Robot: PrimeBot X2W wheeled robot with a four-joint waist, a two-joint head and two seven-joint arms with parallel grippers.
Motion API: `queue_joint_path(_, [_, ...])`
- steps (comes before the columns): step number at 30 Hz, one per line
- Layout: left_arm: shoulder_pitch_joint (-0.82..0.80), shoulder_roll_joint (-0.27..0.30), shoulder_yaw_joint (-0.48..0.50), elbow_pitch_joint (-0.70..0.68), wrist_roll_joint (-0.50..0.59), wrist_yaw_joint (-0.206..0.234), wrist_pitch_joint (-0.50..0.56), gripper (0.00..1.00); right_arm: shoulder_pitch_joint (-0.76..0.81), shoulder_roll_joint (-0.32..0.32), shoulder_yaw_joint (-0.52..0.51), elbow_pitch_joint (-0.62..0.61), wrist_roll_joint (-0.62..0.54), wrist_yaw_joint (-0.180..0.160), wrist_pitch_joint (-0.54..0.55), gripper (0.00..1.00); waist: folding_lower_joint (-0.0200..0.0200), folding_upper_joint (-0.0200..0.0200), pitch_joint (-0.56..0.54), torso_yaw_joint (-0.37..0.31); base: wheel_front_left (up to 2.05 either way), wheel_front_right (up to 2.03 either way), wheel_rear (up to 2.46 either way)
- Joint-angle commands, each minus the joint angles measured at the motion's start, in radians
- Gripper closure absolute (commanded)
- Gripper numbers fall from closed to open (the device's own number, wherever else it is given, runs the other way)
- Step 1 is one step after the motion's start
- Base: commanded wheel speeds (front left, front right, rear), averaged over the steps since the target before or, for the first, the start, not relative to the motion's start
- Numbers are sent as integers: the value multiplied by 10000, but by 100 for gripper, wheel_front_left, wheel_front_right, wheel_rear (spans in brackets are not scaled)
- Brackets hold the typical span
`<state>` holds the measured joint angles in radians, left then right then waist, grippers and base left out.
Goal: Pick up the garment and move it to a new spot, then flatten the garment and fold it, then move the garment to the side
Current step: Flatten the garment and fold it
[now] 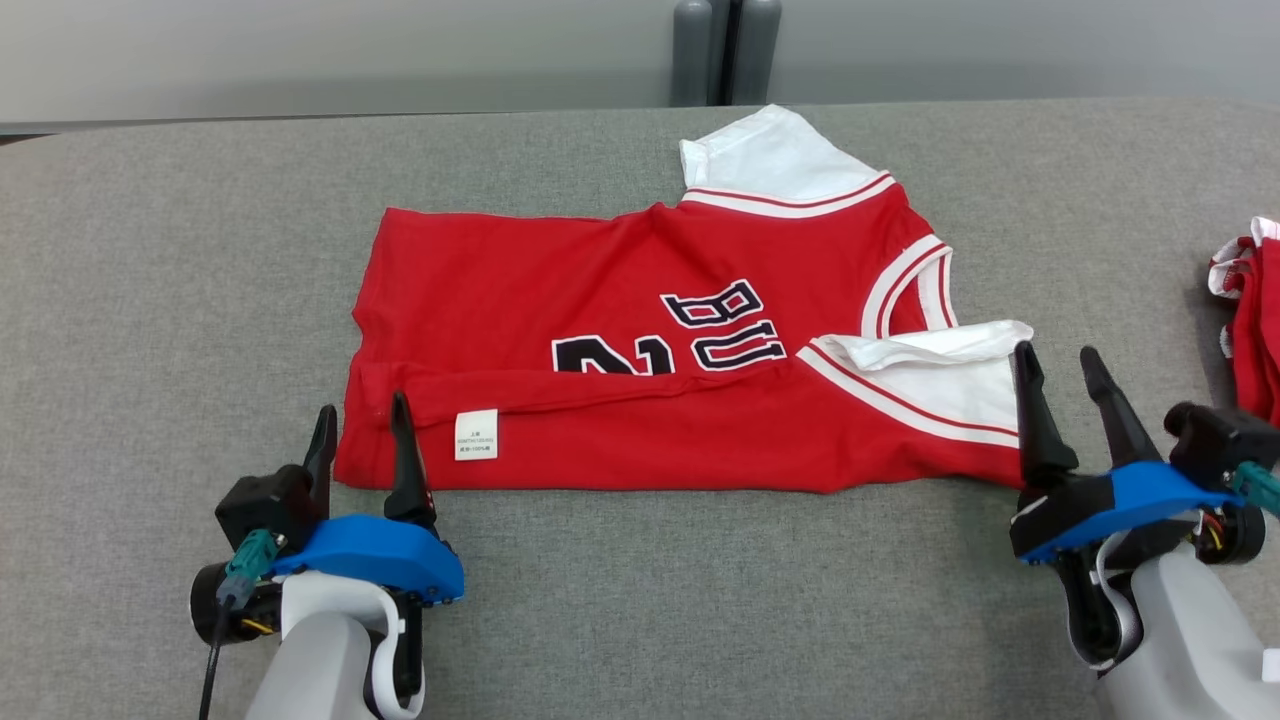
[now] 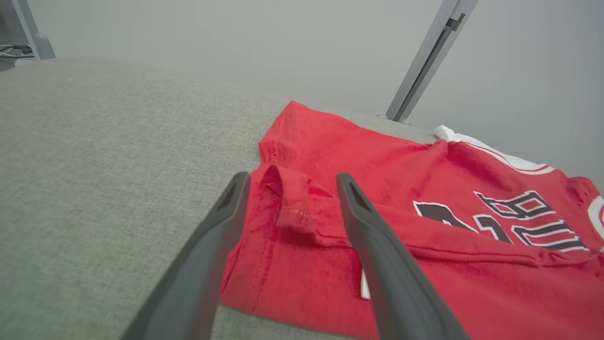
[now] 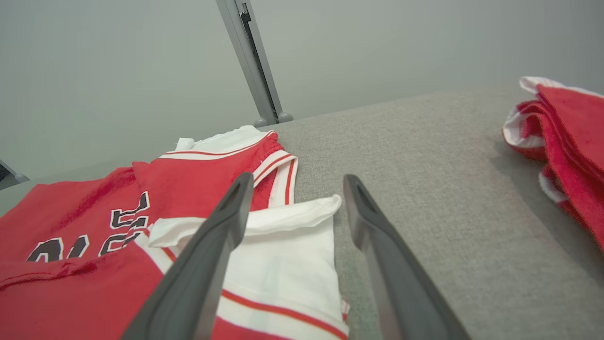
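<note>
Garment [image 1: 560, 290] lies free; left hand [image 1: 362, 405] and right hand [image 1: 1055, 350] gape.

pale forearms [image 1: 320, 650], blue end effector housings [image 1: 375, 555], long dark fingers [image 1: 405, 460], teal plugs [image 1: 250, 560]

From my console the garment [image 1: 520, 290] reads as soft matt knit cloth (its label [image 1: 476, 434] looks smoother), the worktop [image 1: 160, 300] as coarse woven fabric, the fingers [image 2: 198, 274] as smooth matt plastic.
</note>
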<state>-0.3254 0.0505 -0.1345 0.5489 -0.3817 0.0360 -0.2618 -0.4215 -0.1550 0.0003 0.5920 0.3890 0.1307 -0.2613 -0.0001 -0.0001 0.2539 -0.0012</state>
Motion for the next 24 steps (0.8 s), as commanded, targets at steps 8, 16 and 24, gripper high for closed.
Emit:
queue_joint_path(8, [623, 0, 76, -143, 71, 121, -42, 0, 869, 72, 121, 464, -760, 0, -44, 0, 1, 1, -167, 14, 0, 0, 0])
queue_joint_path(16, [657, 2, -86, -167, -34, 138, -42, 0, 677, 127, -73, 1257, -1391, 0, -44, 0, 1, 1, -142, 214, 0, 0, 0])
queue_joint_path(24, [707, 0, -73, -38, -7, 34, -44, 0, 504, 366, -336, 2376, -1927, 0, -9, 0, 1, 1, -219, 372, 0, 0, 0])
